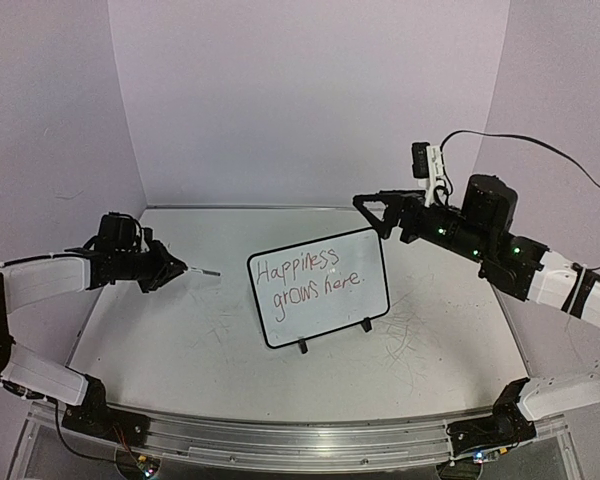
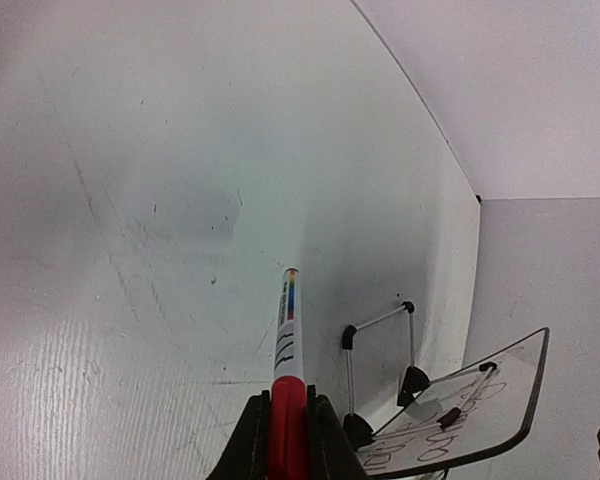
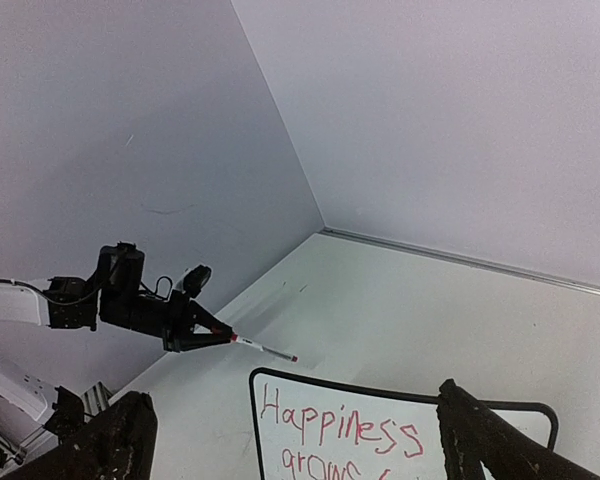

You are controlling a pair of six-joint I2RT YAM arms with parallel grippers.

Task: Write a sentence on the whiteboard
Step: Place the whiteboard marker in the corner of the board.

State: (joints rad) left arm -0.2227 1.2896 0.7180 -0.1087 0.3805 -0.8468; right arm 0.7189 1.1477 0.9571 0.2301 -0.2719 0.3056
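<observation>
The whiteboard stands tilted on its black feet at the table's middle. The sentence, red handwriting in two lines, reads "Happiness grows here." My left gripper is shut on a red-and-white marker, held level above the table left of the board with its tip pointing at the board. In the left wrist view the marker sticks out between the fingers, with the board at lower right. My right gripper is open and empty over the board's top right corner; its view shows the board and the sentence.
The board's wire stand with black feet rests on the white table. Lilac walls close in the back and both sides. A metal rail runs along the near edge. Scuff marks lie right of the board.
</observation>
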